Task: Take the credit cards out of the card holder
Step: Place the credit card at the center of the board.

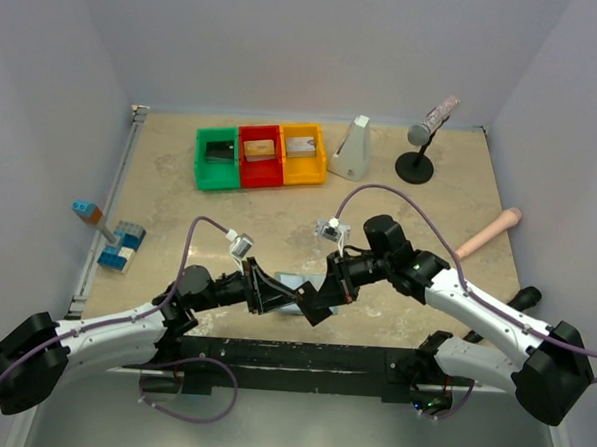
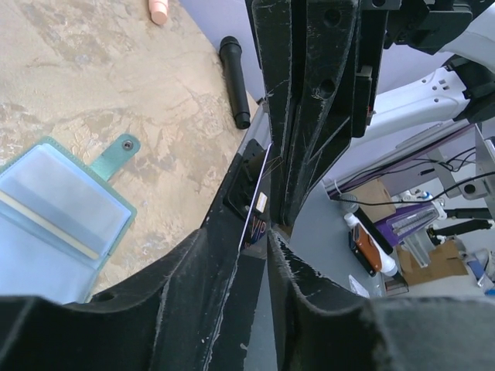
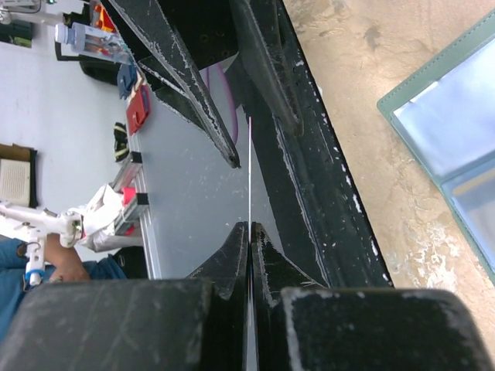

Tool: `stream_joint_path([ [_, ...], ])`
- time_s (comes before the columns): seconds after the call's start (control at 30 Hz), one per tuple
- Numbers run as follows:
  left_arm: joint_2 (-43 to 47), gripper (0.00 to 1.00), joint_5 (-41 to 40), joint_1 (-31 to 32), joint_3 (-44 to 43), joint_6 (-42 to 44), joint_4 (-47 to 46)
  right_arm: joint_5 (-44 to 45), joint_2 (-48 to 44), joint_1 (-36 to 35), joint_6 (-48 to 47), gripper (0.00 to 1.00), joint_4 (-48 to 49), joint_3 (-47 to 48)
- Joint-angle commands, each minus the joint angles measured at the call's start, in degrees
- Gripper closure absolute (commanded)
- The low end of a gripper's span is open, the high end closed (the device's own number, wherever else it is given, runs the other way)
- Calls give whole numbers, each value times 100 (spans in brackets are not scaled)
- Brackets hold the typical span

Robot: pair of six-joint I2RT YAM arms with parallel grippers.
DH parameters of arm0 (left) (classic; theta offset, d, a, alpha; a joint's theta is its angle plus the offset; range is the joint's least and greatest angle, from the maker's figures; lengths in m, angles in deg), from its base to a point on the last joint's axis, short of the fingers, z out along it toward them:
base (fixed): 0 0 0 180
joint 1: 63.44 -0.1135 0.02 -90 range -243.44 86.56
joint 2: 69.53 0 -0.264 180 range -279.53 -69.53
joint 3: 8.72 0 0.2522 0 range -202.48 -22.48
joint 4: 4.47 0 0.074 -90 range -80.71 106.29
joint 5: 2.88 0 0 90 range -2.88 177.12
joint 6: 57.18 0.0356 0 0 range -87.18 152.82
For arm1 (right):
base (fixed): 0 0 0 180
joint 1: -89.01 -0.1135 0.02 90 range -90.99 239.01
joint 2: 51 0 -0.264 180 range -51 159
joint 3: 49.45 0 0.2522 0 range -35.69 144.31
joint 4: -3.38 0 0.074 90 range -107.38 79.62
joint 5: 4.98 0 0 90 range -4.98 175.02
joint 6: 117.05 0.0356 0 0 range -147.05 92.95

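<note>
The card holder lies open on the table between the two grippers, with its pale blue pockets up and its snap tab out; it also shows in the right wrist view. My right gripper is shut on a thin dark credit card, seen edge-on, and holds it above the table near the front edge. My left gripper is open, with the card's other end between its fingers. The two grippers meet tip to tip, left and right. No second credit card shows.
Green, red and yellow bins stand at the back, beside a white wedge and a pale cylinder on a stand. Blue toy bricks lie at the left. A beige rod and a black cylinder lie at the right.
</note>
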Motion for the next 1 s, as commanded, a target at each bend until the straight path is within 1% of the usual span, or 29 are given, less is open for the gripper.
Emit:
stream_joint_path([
  [0.0,-13,62,122,-38,-72,-37,-454,-191,14,-45,-130,100,39,262],
  [0.1,-22,66,122,-38,-73,-46,-498,-234,66,-45,-139,100,30,270],
  [0.27,-57,68,157,-38,-81,-64,-586,-375,154,-115,-139,100,83,314],
  [0.37,-84,73,184,-38,-81,-64,-613,-401,181,-124,-139,100,65,332],
  [0.53,-66,91,192,-38,-64,-55,-621,-402,190,-115,-148,100,57,323],
  [0.57,-57,97,166,-38,-64,-46,-578,-375,181,-124,-156,100,30,323],
  [0.6,-31,100,140,-38,-64,-20,-508,-306,181,-124,-156,100,-5,332],
  [0.63,13,100,87,-38,-55,-2,-429,-261,172,-124,-156,90,-57,332],
  [0.7,135,100,-53,-38,-29,7,-244,-147,155,-116,-148,62,-136,349],
  [0.73,197,100,-115,-38,-29,7,-148,-77,137,-124,-148,51,-172,349],
  [0.8,381,100,-290,-55,-29,24,107,124,76,-115,-200,37,-364,402],
  [0.83,478,100,-439,-81,-29,24,265,256,41,-115,-279,32,-566,463],
  [0.9,689,100,-737,-169,-46,-11,800,572,-91,-81,-437,27,-996,612],
  [0.97,900,100,-1273,-301,-160,-90,1659,1160,-293,-54,-595,26,-1488,806],
])
